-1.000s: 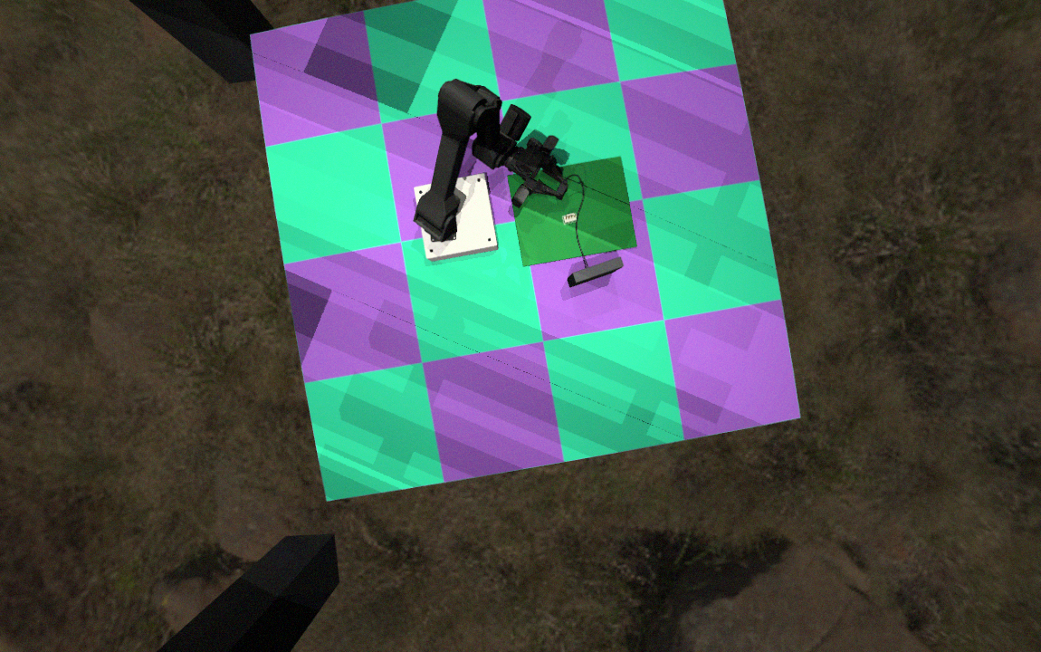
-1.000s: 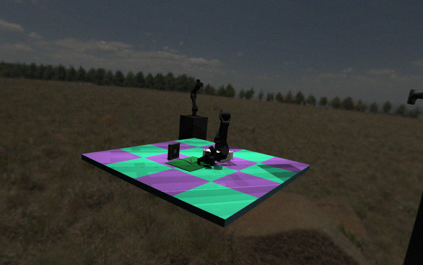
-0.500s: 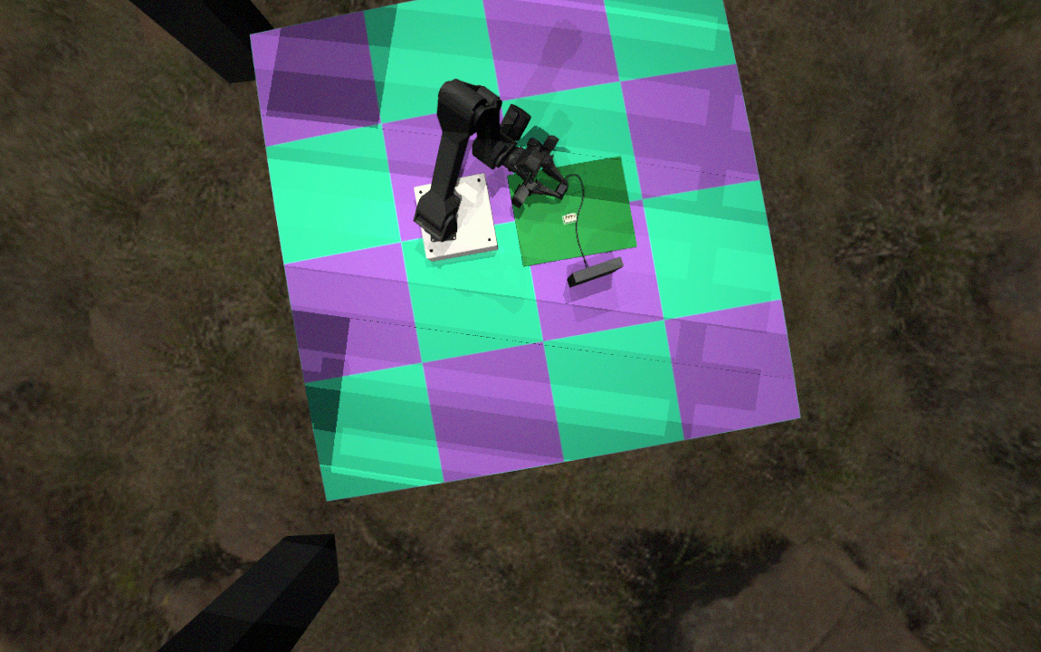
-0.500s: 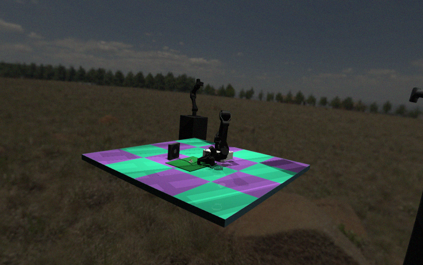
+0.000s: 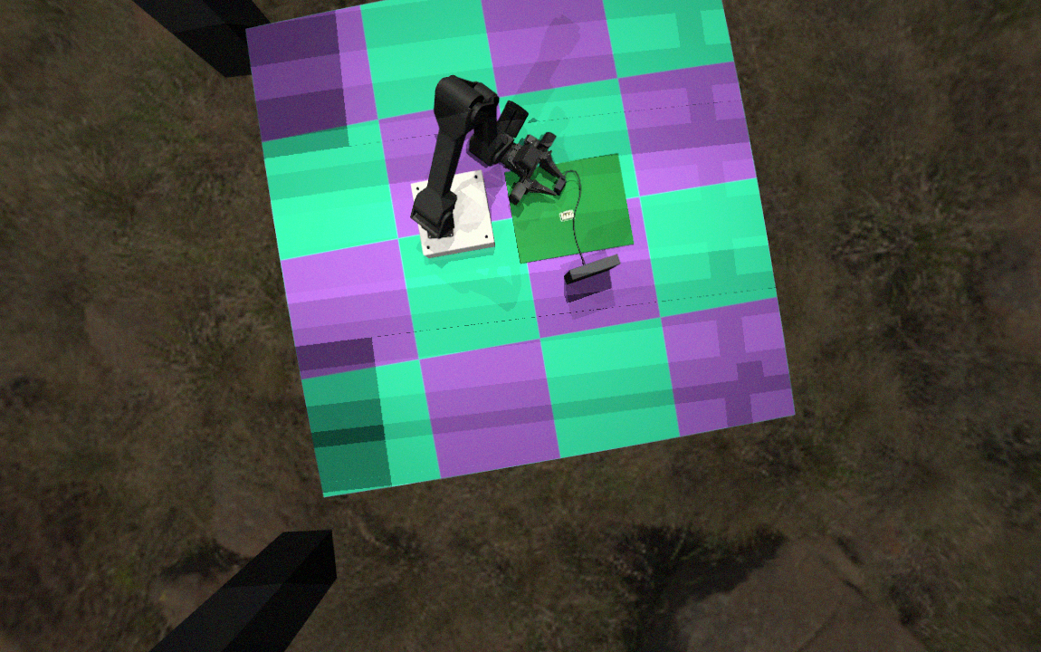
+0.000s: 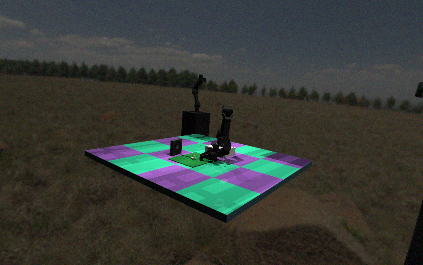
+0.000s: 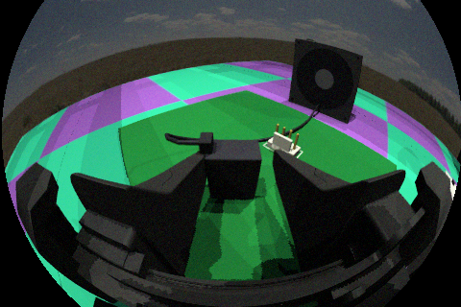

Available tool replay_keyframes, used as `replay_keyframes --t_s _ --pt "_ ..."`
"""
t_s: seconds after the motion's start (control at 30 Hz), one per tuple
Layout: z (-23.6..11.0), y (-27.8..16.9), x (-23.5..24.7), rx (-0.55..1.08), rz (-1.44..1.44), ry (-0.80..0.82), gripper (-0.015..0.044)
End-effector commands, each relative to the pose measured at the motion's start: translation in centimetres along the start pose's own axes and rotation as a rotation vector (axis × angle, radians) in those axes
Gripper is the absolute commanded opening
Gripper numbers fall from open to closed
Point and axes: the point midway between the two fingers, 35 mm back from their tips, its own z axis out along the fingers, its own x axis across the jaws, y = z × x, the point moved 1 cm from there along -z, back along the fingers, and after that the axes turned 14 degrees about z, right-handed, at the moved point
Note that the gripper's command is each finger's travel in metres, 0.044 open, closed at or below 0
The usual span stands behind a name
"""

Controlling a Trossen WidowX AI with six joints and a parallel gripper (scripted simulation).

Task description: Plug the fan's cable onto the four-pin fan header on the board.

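In the top view, can count one black arm (image 5: 449, 146) (image 6: 225, 128) on one white base plate (image 5: 472, 198) (image 6: 231, 151), one fan (image 5: 593, 269) (image 6: 176, 147) (image 7: 324, 79), one green board (image 5: 609, 182) (image 6: 188, 162) (image 7: 163, 129) and one small white header (image 5: 567, 215) (image 6: 192, 158) (image 7: 282, 144). Can follow the thin black cable (image 5: 577, 218) (image 7: 304, 123) from the fan across the board toward the gripper (image 5: 539, 191) (image 6: 203, 157) (image 7: 241, 156); cannot make out the plug here. Notice a table (image 5: 491, 405) (image 6: 214, 189) (image 7: 103, 103) checked in purple and green, banded with shadow, above brown scrubby ground. In the exterior view, can find two further arms, one on a black pedestal (image 6: 195, 123) behind the table, another cut off at the right edge, with a brown field, a line of trees and a dark cloudy sky beyond. Cannot tell the plug apart here either. In the wrist view, can count two fingers, one plug (image 7: 234, 168) and four gold pins upright on the header. See a plain black block for the plug, with the cable leaving its far side, between the released jaws, a gap showing at the finger nearer the header. Find the plug off the pins, near the header but apart from it, over the board, with the fan upright beyond and curved horizon and grey sky behind
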Motion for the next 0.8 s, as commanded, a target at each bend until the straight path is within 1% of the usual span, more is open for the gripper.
replay_keyframes --t_s 0.0,0.23,0.77 --pt "0.0 0.0 0.0 0.000 0.000 0.000 0.0205" --pt "0.1 -0.1 0.1 0.008 -0.004 -0.001 0.0205" --pt "2.3 -1.0 2.1 0.201 -0.086 -0.040 0.0205"
